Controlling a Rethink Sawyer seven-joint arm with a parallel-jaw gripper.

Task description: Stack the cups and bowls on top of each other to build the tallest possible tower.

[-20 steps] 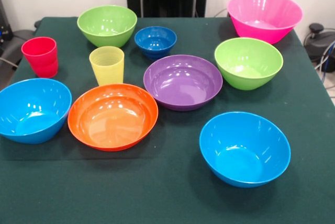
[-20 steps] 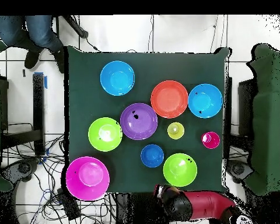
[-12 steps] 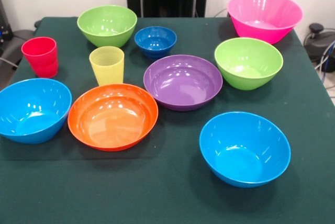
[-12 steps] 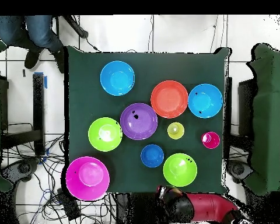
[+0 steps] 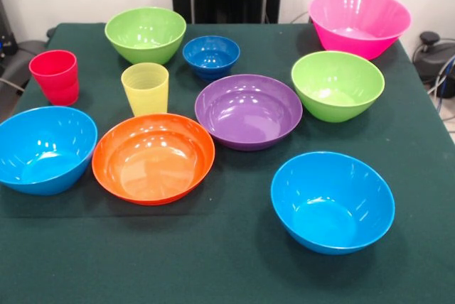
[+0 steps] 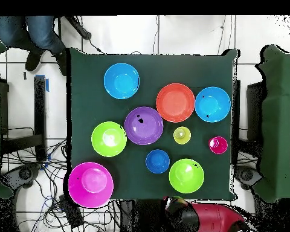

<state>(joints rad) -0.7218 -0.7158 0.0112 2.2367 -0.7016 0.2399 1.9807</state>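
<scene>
Nothing is stacked yet: every piece is sitting on its own on the dark green cloth-covered table [image 5: 234,261], so by my judgement the building is only about to begin.

The small dark blue glossy plastic bowl [image 5: 211,55] is sitting toward the far side, between a lime green plastic bowl [image 5: 145,33] and the big pink plastic bowl [image 5: 359,21] at the corner. Just in front of it the wide purple plastic bowl [image 5: 248,110] is lying beside a second lime green bowl [image 5: 338,84]. The shallow orange plastic bowl [image 5: 153,157] is sitting near the translucent yellow ridged tumbler [image 5: 145,87], with the red plastic tumbler [image 5: 55,76] further out. One light blue plastic bowl [image 5: 44,148] is resting at one edge, the other light blue bowl [image 5: 332,200] nearest me.

The red and black arm [image 6: 205,217] is hanging off the table's edge in the overhead view, drawn back. Its jaws stand wide open; it is touching and holding nothing that I can see.

The next move, I reckon, calls for the arm reaching in over the cloth and choosing one bowl as a base, then lifting another cleanly by its rim.
</scene>
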